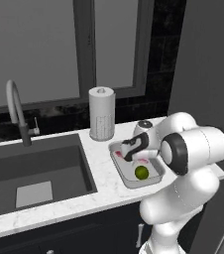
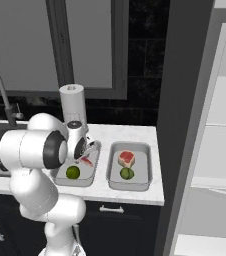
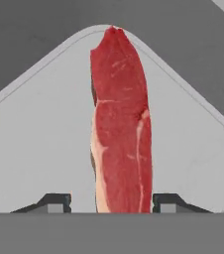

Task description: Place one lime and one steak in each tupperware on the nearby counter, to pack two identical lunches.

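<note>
A: Where is the red, white-marbled raw steak seen?

B: Directly ahead of the gripper, between its two dark fingertips. In the hand view the steak's long axis runs straight away from the hand, toward a rounded corner of the pale grey rectangular tupperware beneath it.

A: Held or let go?

B: A gap is seen between the left tip and the meat, so the jaws stand partly apart with nothing pinched. Whether the steak already rests on the container floor cannot be told; it looks stood on edge.

A: What else is noted in that container?

B: A round green lime, on the side of the hand nearer the robot's base in the left base view. In the right base view a red sliver of steak shows just under the gripper, with that lime below it in the picture.

A: And the other lunch?

B: A second grey tupperware, to the right of the hand in the right base view, is seen with a steak piece and a lime. Both containers sit on the white marble-look counter.

A: The relation that matters next?

B: The steak lies in line with the jaws, lengthwise. A straight withdrawal back along that axis is judged the cleanest exit; a sideways move risks a tip dragging the meat.

A: Progress?

B: Judged nearly complete.
</note>
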You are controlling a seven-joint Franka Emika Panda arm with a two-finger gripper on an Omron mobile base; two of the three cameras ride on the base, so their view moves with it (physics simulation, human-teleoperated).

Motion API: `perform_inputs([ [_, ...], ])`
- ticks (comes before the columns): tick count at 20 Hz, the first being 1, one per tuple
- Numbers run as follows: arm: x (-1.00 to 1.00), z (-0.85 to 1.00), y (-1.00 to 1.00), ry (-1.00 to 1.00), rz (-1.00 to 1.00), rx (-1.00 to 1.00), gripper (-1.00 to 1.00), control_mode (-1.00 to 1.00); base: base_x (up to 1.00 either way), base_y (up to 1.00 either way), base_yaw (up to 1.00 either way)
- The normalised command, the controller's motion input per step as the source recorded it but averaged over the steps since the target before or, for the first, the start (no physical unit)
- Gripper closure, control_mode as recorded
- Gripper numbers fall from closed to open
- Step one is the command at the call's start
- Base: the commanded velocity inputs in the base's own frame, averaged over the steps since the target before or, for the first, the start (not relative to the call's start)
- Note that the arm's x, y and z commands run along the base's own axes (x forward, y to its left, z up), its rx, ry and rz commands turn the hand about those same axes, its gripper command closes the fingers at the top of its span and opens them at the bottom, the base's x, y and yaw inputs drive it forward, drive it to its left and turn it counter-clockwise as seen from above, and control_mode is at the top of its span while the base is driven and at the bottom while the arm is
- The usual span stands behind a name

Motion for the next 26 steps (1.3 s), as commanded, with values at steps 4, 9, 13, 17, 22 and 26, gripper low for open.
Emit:
perform_inputs([
  [4,-0.01,0.26,-0.07,0.0,0.0,0.0,-1.0,-1.0,0.0,0.0,0.0],
  [9,-0.52,0.69,-0.19,-0.04,0.0,0.0,-1.0,-1.0,0.0,0.0,0.0],
  [13,-0.98,0.68,0.05,-0.4,0.0,-0.07,-1.0,-1.0,0.0,0.0,0.0],
  [17,-1.0,0.96,0.27,-0.72,0.0,-0.15,-1.0,-1.0,0.0,0.0,0.0],
  [22,-1.0,1.0,0.39,-0.66,0.0,-0.04,-1.0,-1.0,0.0,0.0,0.0],
  [26,-1.0,0.96,0.48,-0.48,0.0,0.0,-1.0,-1.0,0.0,0.0,0.0],
])
